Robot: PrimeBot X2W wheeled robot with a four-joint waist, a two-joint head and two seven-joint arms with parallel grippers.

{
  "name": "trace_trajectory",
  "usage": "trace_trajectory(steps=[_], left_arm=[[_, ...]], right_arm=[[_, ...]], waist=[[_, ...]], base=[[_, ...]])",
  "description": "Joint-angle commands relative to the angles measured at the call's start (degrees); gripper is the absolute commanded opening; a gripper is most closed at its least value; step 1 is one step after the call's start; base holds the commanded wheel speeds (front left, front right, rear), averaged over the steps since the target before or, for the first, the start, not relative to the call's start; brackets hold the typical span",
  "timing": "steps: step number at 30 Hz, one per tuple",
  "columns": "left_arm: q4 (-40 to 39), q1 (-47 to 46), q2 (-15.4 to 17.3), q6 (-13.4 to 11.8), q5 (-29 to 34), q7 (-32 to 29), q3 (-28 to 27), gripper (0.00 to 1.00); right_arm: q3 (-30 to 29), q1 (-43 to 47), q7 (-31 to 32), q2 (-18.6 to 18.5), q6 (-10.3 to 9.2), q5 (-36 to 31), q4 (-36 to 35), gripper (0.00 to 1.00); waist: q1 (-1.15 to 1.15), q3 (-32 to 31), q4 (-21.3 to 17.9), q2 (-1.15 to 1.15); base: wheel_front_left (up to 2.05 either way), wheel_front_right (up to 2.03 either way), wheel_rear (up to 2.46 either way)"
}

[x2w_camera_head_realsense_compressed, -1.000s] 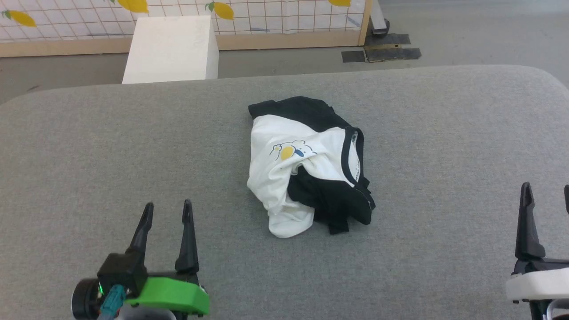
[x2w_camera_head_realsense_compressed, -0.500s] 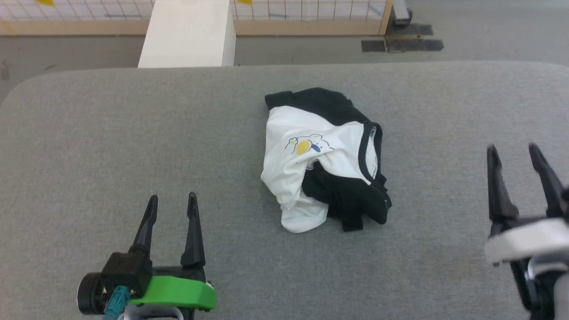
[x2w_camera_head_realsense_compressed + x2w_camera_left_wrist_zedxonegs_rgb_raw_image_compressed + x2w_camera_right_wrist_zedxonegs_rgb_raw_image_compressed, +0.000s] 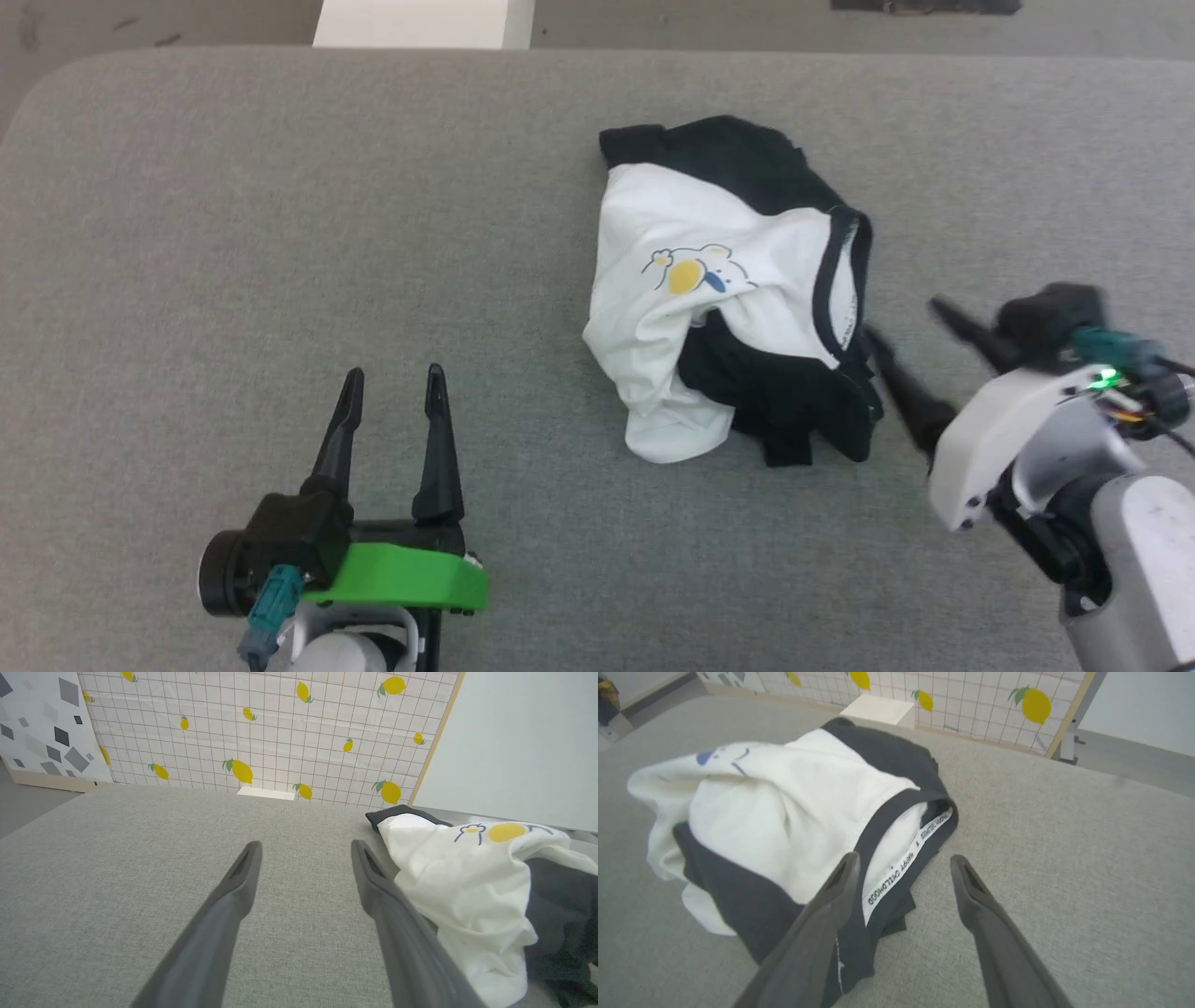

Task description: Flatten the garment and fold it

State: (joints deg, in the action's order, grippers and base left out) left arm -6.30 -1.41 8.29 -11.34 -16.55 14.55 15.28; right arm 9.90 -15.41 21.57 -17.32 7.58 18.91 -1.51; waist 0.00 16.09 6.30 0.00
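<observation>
The garment (image 3: 738,280) lies crumpled in a heap on the grey padded surface (image 3: 233,233), white body up with its yellow-and-blue print showing, black sleeves bunched at top and bottom. The black neck trim with a lettered tape faces right. My right gripper (image 3: 901,317) is open and angled left, its tips just beside the collar; in the right wrist view the garment (image 3: 784,812) fills the left and the gripper (image 3: 904,858) straddles the collar edge. My left gripper (image 3: 393,373) is open over bare surface, left of the garment (image 3: 458,896); its wrist view shows the gripper (image 3: 306,844) holding nothing.
A white box (image 3: 420,19) stands on the floor beyond the surface's far edge. A lemon-patterned grid panel (image 3: 280,732) rises behind it. Bare grey surface spreads left of and in front of the garment.
The head camera has tipped downward, shifting the whole picture. My right gripper has swung from the lower right up and leftward to the garment's collar. The left gripper has barely moved.
</observation>
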Motion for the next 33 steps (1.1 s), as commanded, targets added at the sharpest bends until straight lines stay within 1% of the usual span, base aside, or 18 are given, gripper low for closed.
trace_trajectory(steps=[1,2,7,8,9,10,11,13,15,18,22,25,27,29,33], left_arm=[[0.23,-1.2,-0.61,0.59,0.56,0.44,-0.34,1.0],[0.78,-1.58,-1.45,1.38,1.11,0.44,-0.7,1.0],[1.57,-2.27,-2.61,2.58,1.82,0.44,-1.02,1.0],[1.77,-2.4,-2.85,2.79,1.93,0.44,-1.14,1.0],[1.94,-2.49,-3.02,2.94,2.0,0.44,-1.22,1.0],[2.12,-2.58,-3.23,3.11,2.09,0.44,-1.34,1.0],[2.28,-2.64,-3.38,3.23,2.16,0.44,-1.44,1.0],[2.63,-2.64,-3.67,3.44,2.35,0.44,-1.71,1.0],[3.03,-2.41,-3.89,3.54,2.53,0.44,-2.05,1.0],[3.62,-2.04,-4.11,3.96,2.66,0.45,-2.59,1.0],[4.02,-1.36,-4.27,4.5,2.86,0.45,-3.28,1.0],[4.24,-0.53,-4.34,4.82,2.88,0.45,-3.8,1.0],[4.36,0.1,-4.37,5.04,2.87,0.45,-4.14,1.0],[4.47,0.69,-4.39,5.25,2.81,0.45,-4.49,1.0],[4.25,1.68,-4.48,5.55,2.75,0.45,-4.96,1.0]], right_arm=[[1.48,-1.27,1.44,-0.93,-0.09,1.13,1.14,1.0],[4.85,-2.2,4.43,-2.47,-0.09,2.28,3.8,1.0],[8.4,-3.12,6.77,-3.45,-0.09,3.81,8.23,1.0],[8.76,-3.32,6.94,-3.45,-0.09,3.95,9.31,0.78],[9.24,-3.57,6.8,-3.57,-0.09,3.81,9.95,0.44],[9.3,-3.93,6.23,-3.55,-0.09,3.5,10.77,0.19],[9.11,-4.2,5.61,-3.41,-0.09,3.12,11.4,0.0],[8.44,-4.91,3.96,-3.02,-0.09,2.19,12.5,0.0],[6.62,-5.68,1.83,-2.26,-0.09,1.89,13.02,0.0],[3.59,-7.26,-1.0,-2.33,-0.09,0.89,12.44,0.0],[-0.94,-9.68,-2.96,-2.64,-0.09,-0.43,9.14,0.0],[-2.27,-11.49,-3.05,-2.92,-0.09,-1.42,5.32,0.0],[-1.74,-12.57,-2.45,-2.91,-0.09,-1.69,2.4,0.0],[0.24,-13.34,-1.41,-2.81,-0.09,-1.65,-0.53,0.0],[8.99,-13.52,1.15,-2.56,-0.09,0.44,-6.25,0.0]], waist=[[0.0,1.66,1.55,0.0],[0.0,2.34,2.1,0.0],[0.0,3.12,2.95,0.0],[0.0,3.22,3.07,0.0],[0.0,3.29,3.14,0.0],[0.0,3.36,3.16,0.0],[0.0,3.36,3.14,0.0],[0.0,3.09,2.95,0.0],[0.0,2.44,2.6,0.0],[0.0,0.7,2.05,0.0],[0.0,-2.2,1.48,0.0],[0.0,-4.26,1.25,0.0],[0.0,-5.47,1.16,0.0],[0.0,-6.4,1.11,0.0],[0.0,-7.29,1.27,0.0]], base=[[0.0,0.0,0.0],[0.0,0.0,0.0],[0.0,0.0,0.0],[0.0,0.0,0.0],[0.0,0.0,0.0],[0.0,0.0,0.0],[0.0,0.0,0.0],[0.0,0.0,0.0],[0.0,0.0,0.0],[0.0,0.0,0.0],[0.0,0.0,0.0],[0.0,0.0,0.0],[0.0,0.0,0.0],[0.0,0.0,0.0],[0.0,0.0,0.0]])
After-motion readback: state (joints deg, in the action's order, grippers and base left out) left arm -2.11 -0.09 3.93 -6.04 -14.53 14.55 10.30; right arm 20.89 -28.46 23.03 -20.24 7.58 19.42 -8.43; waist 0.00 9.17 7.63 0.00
